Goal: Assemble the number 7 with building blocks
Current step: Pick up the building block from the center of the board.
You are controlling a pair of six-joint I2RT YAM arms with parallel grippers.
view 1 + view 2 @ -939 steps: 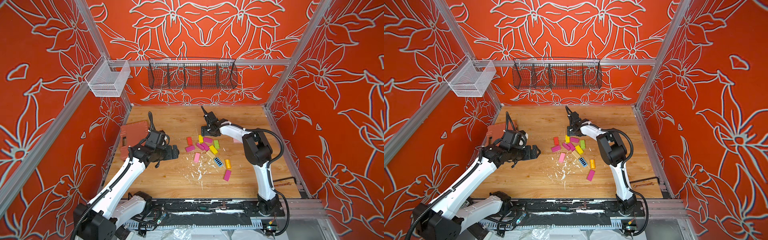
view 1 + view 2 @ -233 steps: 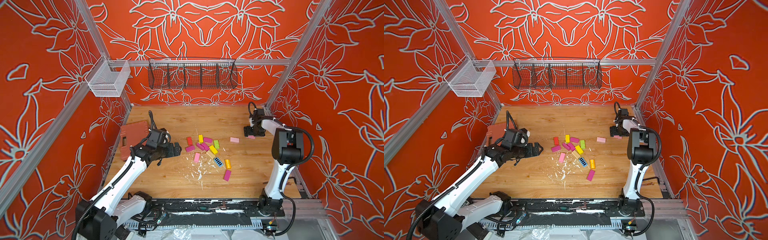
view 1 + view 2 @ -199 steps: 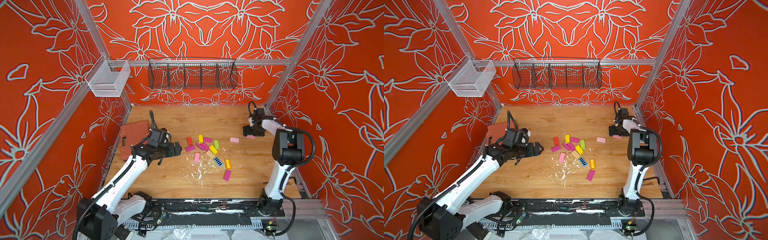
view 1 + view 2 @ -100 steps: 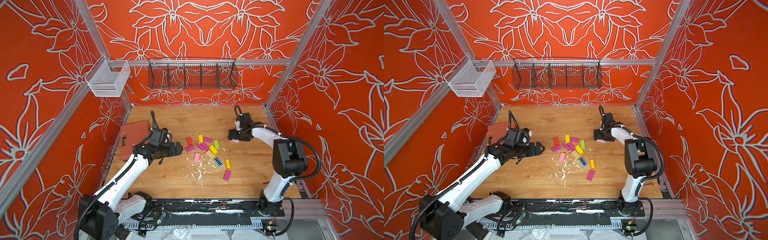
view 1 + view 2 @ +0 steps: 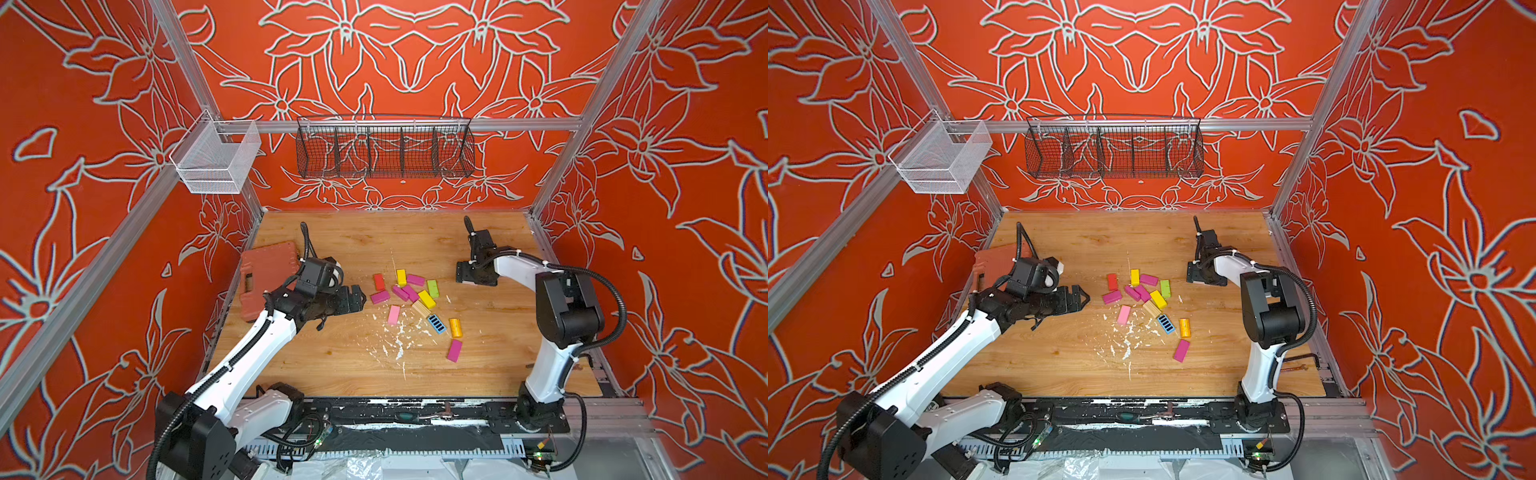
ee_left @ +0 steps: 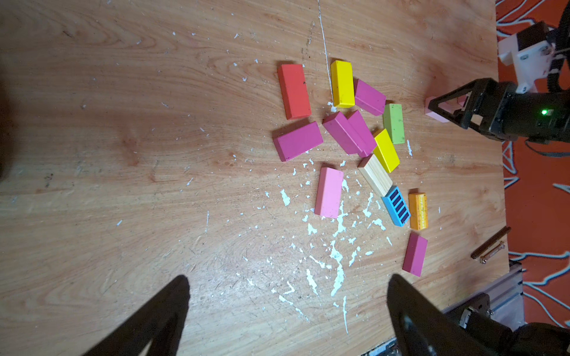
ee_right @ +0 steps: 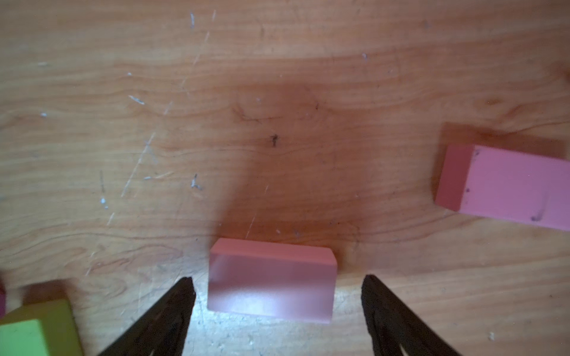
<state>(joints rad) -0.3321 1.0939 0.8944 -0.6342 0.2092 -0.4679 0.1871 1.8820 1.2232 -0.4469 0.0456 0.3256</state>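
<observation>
The building blocks lie loosely scattered mid-table in both top views: red point(image 5: 379, 281), yellow point(image 5: 401, 277), green point(image 5: 433, 288), bare wood point(image 5: 421, 309), striped blue point(image 5: 437, 324), orange point(image 5: 456, 327), magenta point(image 5: 454, 350). No number 7 shows. My right gripper point(image 5: 471, 277) hangs open to the pile's right. In its wrist view a light pink block point(image 7: 271, 283) lies between the fingers point(image 7: 172, 311), with a gap on each side. A second pink block point(image 7: 509, 188) lies beside it. My left gripper point(image 5: 358, 297) stands open and empty just left of a magenta block point(image 5: 380, 296).
A red-brown tool case point(image 5: 268, 278) lies at the table's left edge behind my left arm. White flecks point(image 5: 399, 345) litter the wood in front of the pile. A thin metal rod point(image 5: 1293, 368) lies at the right edge. Two wire baskets point(image 5: 384, 151) hang on the walls.
My right gripper swung from the far right edge leftward to the lone light pink block and now straddles it. My left gripper crept slightly toward the pile.
</observation>
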